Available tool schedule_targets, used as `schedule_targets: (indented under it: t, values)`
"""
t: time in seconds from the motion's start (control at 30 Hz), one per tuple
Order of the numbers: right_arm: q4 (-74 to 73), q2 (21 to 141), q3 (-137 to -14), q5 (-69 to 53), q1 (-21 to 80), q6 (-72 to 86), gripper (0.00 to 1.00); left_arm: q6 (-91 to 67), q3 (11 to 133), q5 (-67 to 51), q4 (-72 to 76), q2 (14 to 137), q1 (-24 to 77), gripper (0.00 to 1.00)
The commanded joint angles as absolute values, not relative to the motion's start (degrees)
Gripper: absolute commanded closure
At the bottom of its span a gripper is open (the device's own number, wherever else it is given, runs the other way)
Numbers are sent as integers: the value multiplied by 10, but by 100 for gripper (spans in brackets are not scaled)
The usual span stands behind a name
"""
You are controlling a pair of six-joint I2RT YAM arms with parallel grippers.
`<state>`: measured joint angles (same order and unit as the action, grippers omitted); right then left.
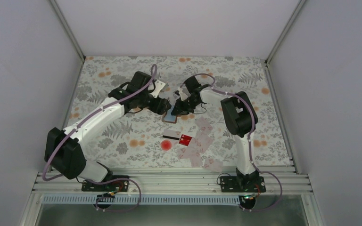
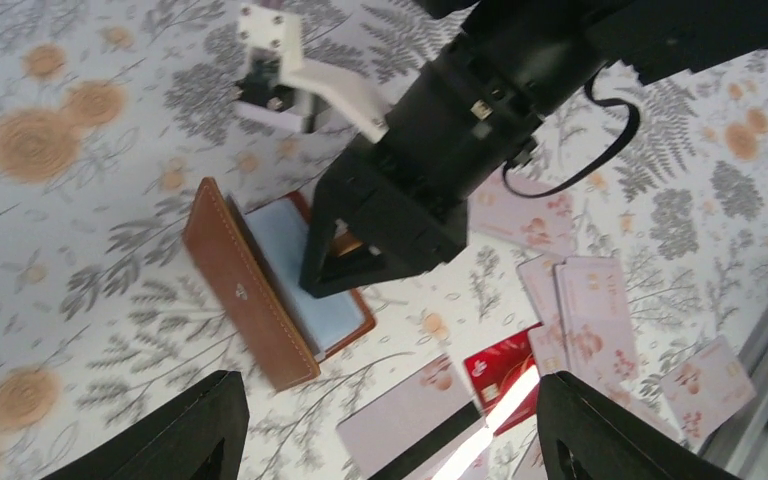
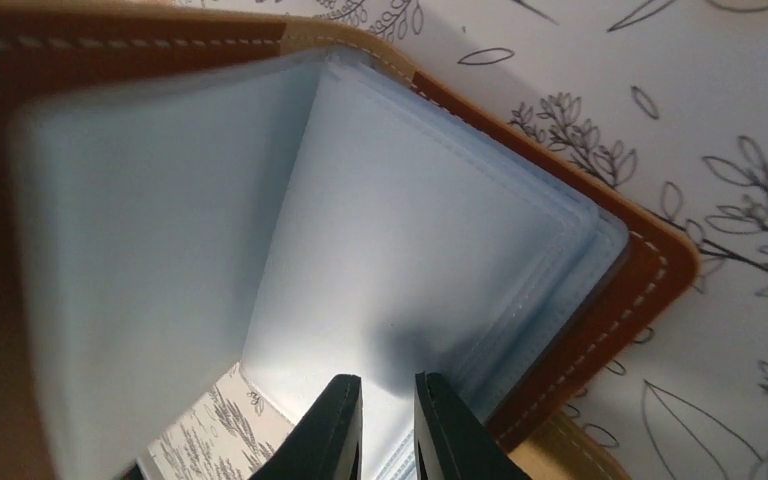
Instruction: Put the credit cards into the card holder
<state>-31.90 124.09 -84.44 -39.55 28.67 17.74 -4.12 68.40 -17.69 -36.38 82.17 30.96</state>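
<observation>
Left wrist view: right hand (image 2: pixel 335 275) pinches a pale pocket of the card holder (image 2: pixel 250 290), propping it open on the desk (image 2: pixel 60 250), while the spread, empty left hand (image 2: pixel 400 430) hovers high beside the holder, with loose credit cards (image 2: pixel 580 300) in view, so grasping one seems next

The floral worktop (image 1: pixel 122 80) carries an open brown card holder (image 1: pixel 168 116), scattered pale credit cards (image 1: pixel 200 141) and a red spot (image 1: pixel 166 145).
</observation>
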Motion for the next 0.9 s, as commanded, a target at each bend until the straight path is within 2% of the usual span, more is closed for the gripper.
schedule_targets:
  t: [0.0, 0.3, 0.6, 0.7, 0.87]
  values:
    - [-379, 1231, -858, -329, 287, 177, 84, -68, 715, -203, -335, 850, 327, 27]
    - [-386, 1204, -878, -350, 287, 179, 83, -141, 778, -189, -305, 936, 356, 32]
    - [-415, 1130, -876, -349, 282, 169, 79, -95, 780, -153, -294, 914, 377, 31]
    - [-445, 1078, -854, -299, 281, 158, 75, -67, 767, -128, -304, 906, 390, 31]
    - [-492, 972, -761, -209, 281, 177, 58, -69, 744, -114, -303, 909, 410, 31]
